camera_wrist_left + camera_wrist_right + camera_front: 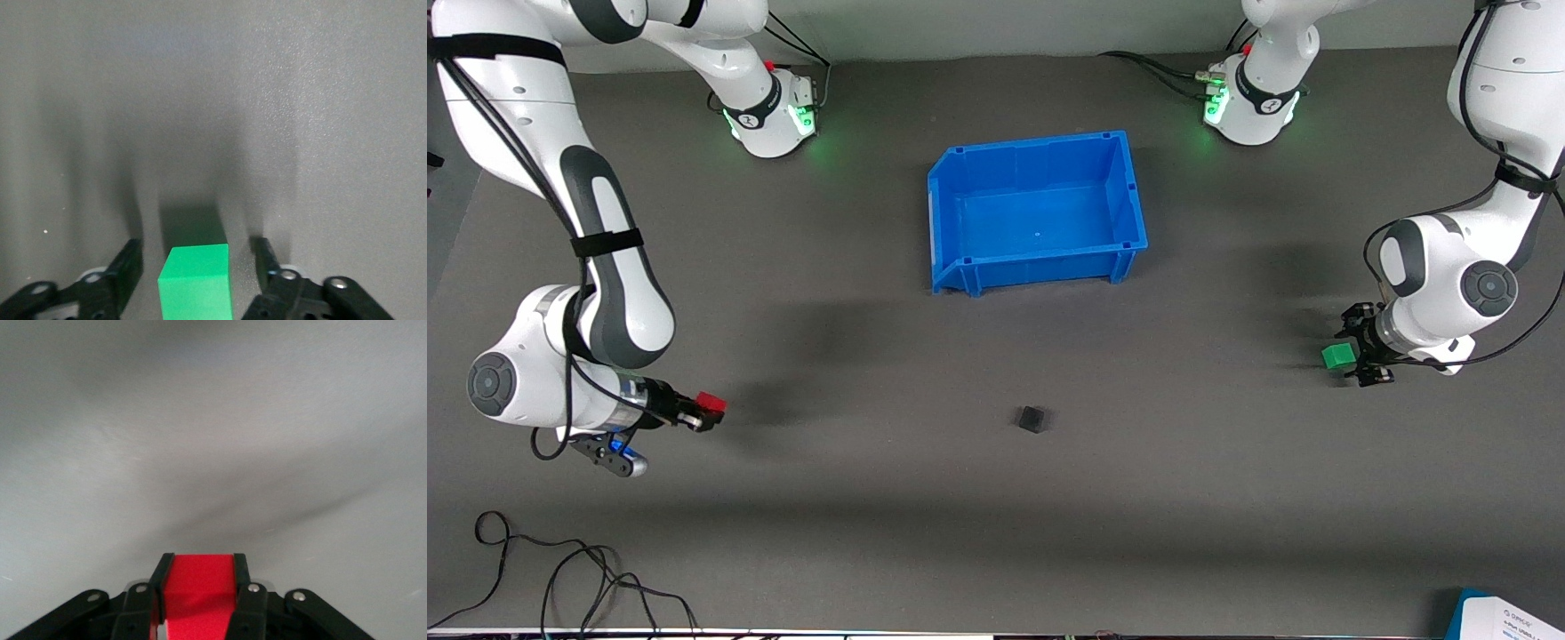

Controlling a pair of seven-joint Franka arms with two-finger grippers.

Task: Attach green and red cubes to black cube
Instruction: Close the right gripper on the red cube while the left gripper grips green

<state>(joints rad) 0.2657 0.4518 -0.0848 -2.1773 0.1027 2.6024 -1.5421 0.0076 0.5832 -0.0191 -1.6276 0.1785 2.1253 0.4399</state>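
Note:
The black cube lies alone on the grey mat, nearer the front camera than the blue bin. My left gripper is low at the left arm's end of the table. It is open, with the green cube between its fingers and a gap on each side. In the left wrist view the green cube rests on the mat between the fingers of that gripper. My right gripper is shut on the red cube over the right arm's end. The right wrist view shows the red cube clamped in that gripper.
An empty blue bin stands mid-table between the arms' bases. Loose black cables lie at the front edge toward the right arm's end. A white and blue card sits at the front corner toward the left arm's end.

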